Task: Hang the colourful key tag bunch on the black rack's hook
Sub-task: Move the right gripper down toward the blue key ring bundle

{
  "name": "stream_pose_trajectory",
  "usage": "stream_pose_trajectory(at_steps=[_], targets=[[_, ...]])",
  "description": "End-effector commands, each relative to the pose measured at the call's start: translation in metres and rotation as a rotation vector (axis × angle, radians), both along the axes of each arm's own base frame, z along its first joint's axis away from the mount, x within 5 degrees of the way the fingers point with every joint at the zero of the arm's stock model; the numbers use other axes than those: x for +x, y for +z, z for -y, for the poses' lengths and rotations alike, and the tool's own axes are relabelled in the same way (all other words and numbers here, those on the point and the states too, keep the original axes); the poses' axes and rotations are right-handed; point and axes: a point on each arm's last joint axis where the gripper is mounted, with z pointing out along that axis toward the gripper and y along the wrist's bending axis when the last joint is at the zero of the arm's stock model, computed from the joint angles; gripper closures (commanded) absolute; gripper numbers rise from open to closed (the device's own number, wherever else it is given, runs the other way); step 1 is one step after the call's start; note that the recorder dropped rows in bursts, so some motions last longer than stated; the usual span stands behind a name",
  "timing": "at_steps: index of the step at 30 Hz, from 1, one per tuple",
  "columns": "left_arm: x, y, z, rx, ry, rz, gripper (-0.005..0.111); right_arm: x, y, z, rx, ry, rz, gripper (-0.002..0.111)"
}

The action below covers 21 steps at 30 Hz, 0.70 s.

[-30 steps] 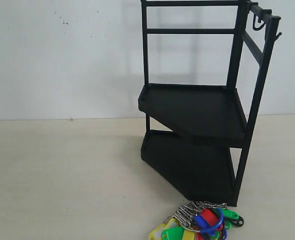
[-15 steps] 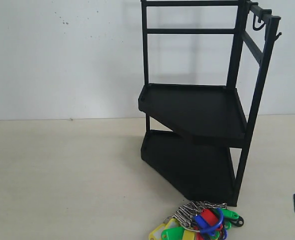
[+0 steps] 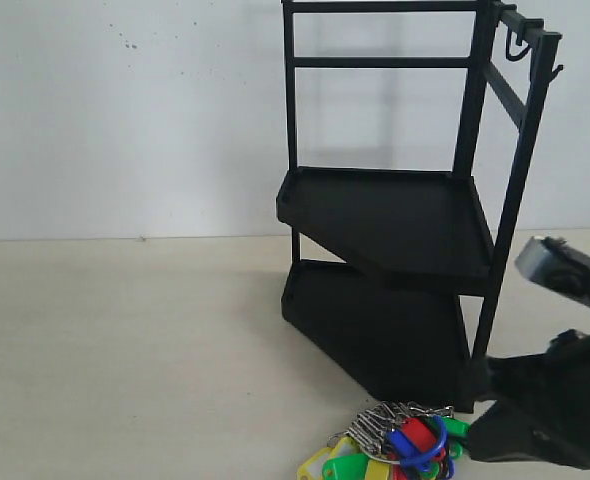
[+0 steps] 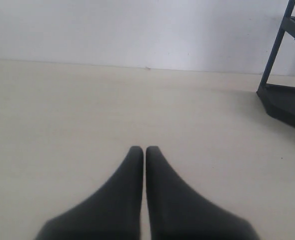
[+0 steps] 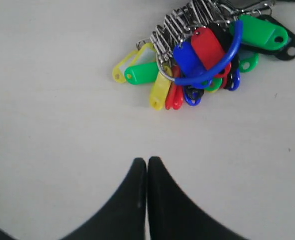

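The colourful key tag bunch (image 3: 407, 447) is lying on the table (image 3: 125, 350) just before the black rack (image 3: 385, 215). The right pincer (image 5: 146, 164), closed and empty, is hovering near it, seemingly for pickup; the left pincer (image 4: 145, 151) is idling closed.

The right arm (image 3: 560, 405) sits low at near right; the left gripper (image 4: 141, 150) and right gripper (image 5: 146, 161) each press 2 fingers together.

A lab-style robot test bench: a pale wood-grain surface (image 3: 125, 340), a plain white wall (image 3: 125, 120) behind, a robot arm (image 3: 565, 405) at its edge.
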Motion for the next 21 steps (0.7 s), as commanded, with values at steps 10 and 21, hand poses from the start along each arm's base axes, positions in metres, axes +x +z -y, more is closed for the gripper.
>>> stream_pose_trajectory(at_steps=[10, 21], targets=[[0.000, 0.001, 0.000, 0.008, 0.000, 0.011, 0.102, 0.045, -0.071, -0.021, -0.117, -0.173, -0.045, 0.053], [0.000, 0.001, 0.000, 0.008, 0.000, 0.011, 0.102, 0.052, -0.095, -0.020, -0.139, -0.227, -0.102, 0.072]])
